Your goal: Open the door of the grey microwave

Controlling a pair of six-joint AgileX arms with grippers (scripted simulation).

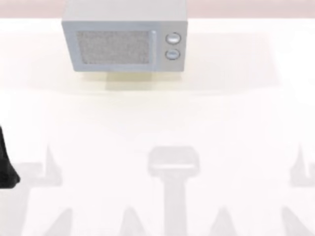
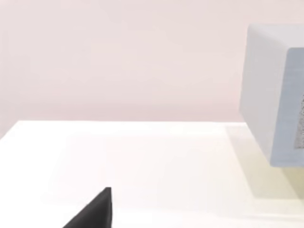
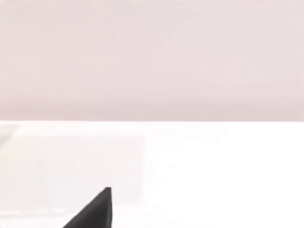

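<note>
Standing far ahead of the left tool point(image 1: 6, 172) and off toward the right, at the back of the bench point(image 1: 157, 128), with much bare surface between: the grey microwave point(image 1: 125, 37). Seen only as a dark shape at the left edge in the top view, and as one black finger tip point(image 2: 97, 211) in the left wrist view; impossible to tell whether spread or pressed together. Not visible from above at all: the right tool, showing only one black tip point(image 3: 97, 211) in its own wrist view, so its state cannot be told either. Judged nearer to the microwave: the left tool, since its wrist view already catches the box's side and front corner, while the right wrist view shows only bare bench and wall.

Lying flat and closed against the front of the box: the door point(image 1: 114, 48), light grey, with its long axis running left to right and a speckled darker window in the middle. Beside the door, on the far side from the left tool: two round knobs point(image 1: 173, 45), one above the other.

Probably needed next: a long reach forward toward the door's edge next to the knobs.
</note>
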